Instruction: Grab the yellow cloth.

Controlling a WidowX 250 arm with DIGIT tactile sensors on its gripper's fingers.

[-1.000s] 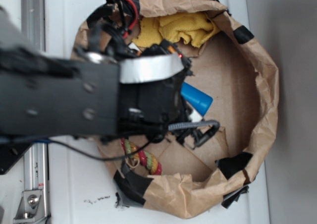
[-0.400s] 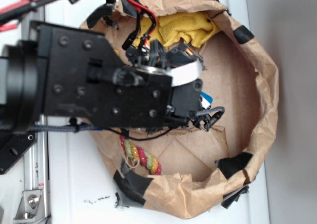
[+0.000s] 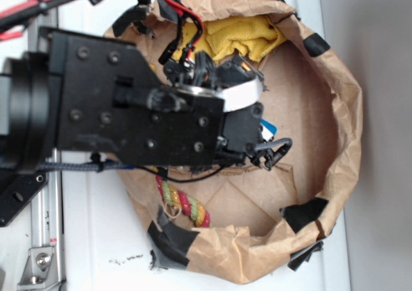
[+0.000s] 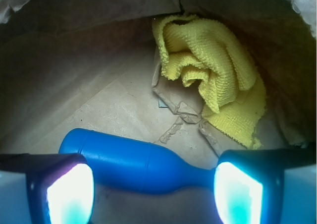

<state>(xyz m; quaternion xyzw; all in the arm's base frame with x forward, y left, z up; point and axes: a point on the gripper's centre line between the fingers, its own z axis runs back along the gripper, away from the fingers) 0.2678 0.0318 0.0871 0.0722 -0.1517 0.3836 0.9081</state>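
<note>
The yellow cloth lies crumpled against the far inner wall of the brown paper bag. In the wrist view the yellow cloth sits ahead and to the right, folded on the bag floor. My gripper is open, its two lit fingertips wide apart with nothing between them. It hovers short of the cloth and does not touch it. A blue bottle lies crosswise just beyond the fingertips, between me and the cloth. From the exterior view the black arm hides the fingers.
The bag's rolled paper walls ring the whole work area. A red-yellow-green braided rope lies at the bag's near left. Only a sliver of the blue bottle shows beside the arm. Torn paper scraps lie next to the cloth.
Since a second ago the arm has shifted right over the bag and now covers most of the blue bottle. It has stayed still over the last half second.
</note>
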